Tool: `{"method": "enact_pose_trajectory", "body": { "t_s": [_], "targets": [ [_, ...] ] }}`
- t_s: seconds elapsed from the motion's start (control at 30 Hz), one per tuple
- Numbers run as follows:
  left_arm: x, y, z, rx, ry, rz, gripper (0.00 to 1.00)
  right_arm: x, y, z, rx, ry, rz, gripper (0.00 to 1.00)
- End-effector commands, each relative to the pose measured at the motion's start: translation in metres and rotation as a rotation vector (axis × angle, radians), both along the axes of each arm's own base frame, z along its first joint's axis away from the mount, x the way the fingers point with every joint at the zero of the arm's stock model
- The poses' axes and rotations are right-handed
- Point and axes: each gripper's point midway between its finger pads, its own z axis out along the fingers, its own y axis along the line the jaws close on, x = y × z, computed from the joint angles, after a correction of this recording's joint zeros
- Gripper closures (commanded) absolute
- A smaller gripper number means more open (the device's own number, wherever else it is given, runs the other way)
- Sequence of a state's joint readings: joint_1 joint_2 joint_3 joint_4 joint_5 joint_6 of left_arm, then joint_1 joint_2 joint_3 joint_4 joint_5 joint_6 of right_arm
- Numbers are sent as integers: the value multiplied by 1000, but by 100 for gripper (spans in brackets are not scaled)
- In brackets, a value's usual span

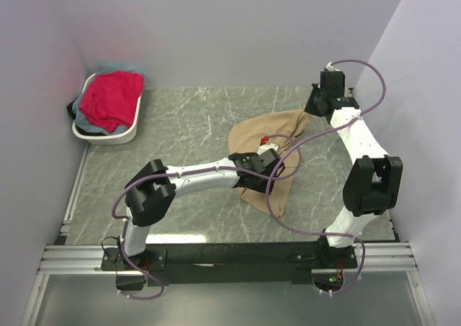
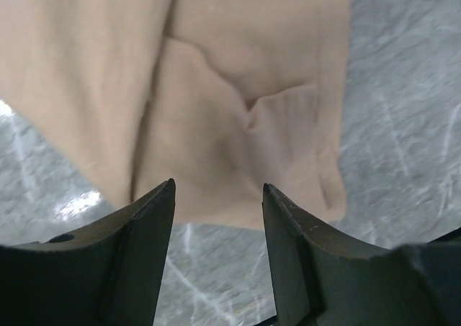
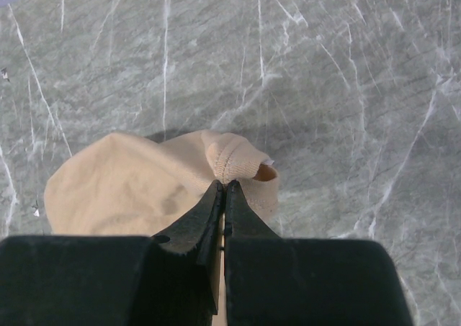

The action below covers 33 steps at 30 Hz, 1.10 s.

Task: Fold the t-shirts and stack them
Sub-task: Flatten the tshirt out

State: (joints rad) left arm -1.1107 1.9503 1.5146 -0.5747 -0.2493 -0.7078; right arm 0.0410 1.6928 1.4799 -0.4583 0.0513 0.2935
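Note:
A tan t-shirt [image 1: 261, 160] lies bunched on the grey marble table, right of centre. My left gripper [image 1: 270, 151] hovers over its middle, open; in the left wrist view its fingers [image 2: 155, 211] stand apart above the tan t-shirt [image 2: 238, 103] with nothing between them. My right gripper [image 1: 317, 110] holds the shirt's far right edge; the right wrist view shows its jaws shut on a ribbed fold of the tan t-shirt [image 3: 234, 164]. A red-pink t-shirt [image 1: 110, 99] sits on top of pale blue-grey and dark t-shirts [image 1: 85, 123] in the basket.
A white oval basket [image 1: 119, 135] stands at the back left corner by the wall. Purple cables [image 1: 284, 196] loop from both arms over the table. Walls close in the left, back and right sides.

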Motion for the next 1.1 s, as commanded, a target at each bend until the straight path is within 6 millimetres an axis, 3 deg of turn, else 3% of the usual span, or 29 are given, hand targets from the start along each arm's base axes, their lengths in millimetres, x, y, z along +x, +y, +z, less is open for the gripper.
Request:
{"method": "enact_pose_trajectory", "body": {
  "t_s": [0.0, 0.23, 0.4, 0.53, 0.6, 0.63, 0.73, 0.8, 0.83, 0.87, 0.93, 0.97, 1.0, 1.03, 1.07],
  "targets": [
    [4, -34, 18, -95, -24, -36, 43, 9, 0, 9, 3, -37, 11, 100],
    [10, -50, 7, -89, -25, -40, 44, 10, 0, 7, 2, -35, 13, 100],
    [13, -52, -14, -50, -23, -25, 48, 11, 0, 6, 1, -32, 15, 100],
    [14, -46, -30, -3, -18, -9, 76, 10, 1, 6, 1, -31, 16, 100],
    [15, -42, -32, 15, -23, 0, 99, 10, -1, 5, 0, -28, 14, 100],
    [17, -38, -31, 33, -36, 9, 99, 9, 0, 5, 0, -28, 14, 100],
    [21, -17, -13, 65, -81, 38, 99, 6, -4, 5, -11, -25, -1, 100],
    [24, 2, 23, 38, -123, 82, 99, 3, -9, 11, -26, -35, -28, 100],
    [22, 20, 23, 60, -127, 111, 99, 1, -11, 12, -30, -38, -38, 100],
    [29, 37, 60, 8, -179, 161, 99, -2, -14, 17, -34, -47, -52, 100],
    [27, 77, 73, 19, -191, 242, 99, -10, -15, 29, -30, -76, -62, 100],
    [33, 103, 109, -33, -256, 312, 99, -13, -15, 34, -25, -89, -68, 100],
    [29, 124, 118, -25, -267, 354, 99, -20, -14, 50, -15, -128, -70, 100],
    [26, 143, 123, -13, -285, 386, 99, -27, -13, 51, -6, -130, -71, 100],
    [22, 163, 150, -70, -324, 430, 99, -32, -12, 57, 7, -143, -72, 100]
  ]
}}
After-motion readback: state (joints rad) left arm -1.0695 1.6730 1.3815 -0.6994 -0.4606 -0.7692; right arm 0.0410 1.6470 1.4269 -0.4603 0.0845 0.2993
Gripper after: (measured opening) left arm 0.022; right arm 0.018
